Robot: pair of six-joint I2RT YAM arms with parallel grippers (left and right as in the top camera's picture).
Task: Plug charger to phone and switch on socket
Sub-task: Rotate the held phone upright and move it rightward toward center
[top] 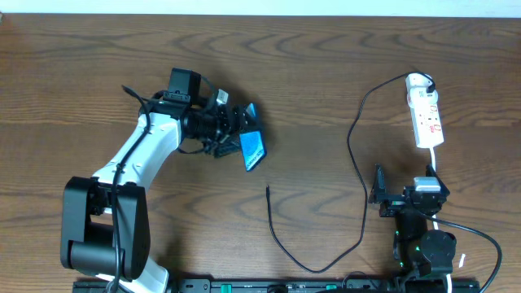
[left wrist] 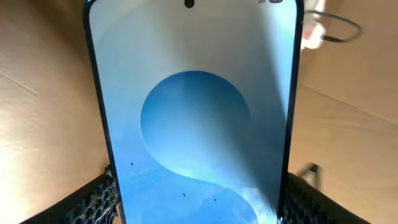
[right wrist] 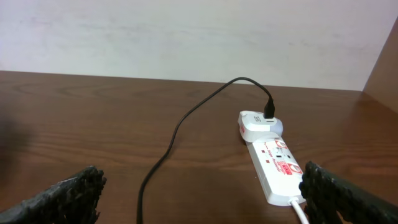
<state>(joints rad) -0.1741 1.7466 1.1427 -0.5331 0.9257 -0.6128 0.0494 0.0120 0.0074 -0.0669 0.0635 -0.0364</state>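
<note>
Between the pads of the left gripper, the phone is clamped by its two long edges. Its light blue screen with the round shape faces the wrist camera and fills most of that view. From overhead the phone shows as a small slanted blue rectangle just past the fingertips, tipped rather than flat. I cannot tell whether its far end touches the table.

Behind the claw, the left arm reaches diagonally from its base at the near left edge. Its white link slopes away and to the right, and the wrist turns so the claw points right, toward the middle of the table.

The right gripper stands with its fingers wide apart and nothing between them, one finger in each lower corner of its wrist view. The right arm is folded compactly over its base at the near right edge, and the claw aims away from that edge at the socket.

The socket lies lengthwise at the far right of the table, and its white cord trails back toward the right arm. A white adapter sits in its far end.

The charger leaves this adapter, bows left, runs toward the near edge and curls back. Its tip lies on the wood between the arms, near the phone but apart from it.
</note>
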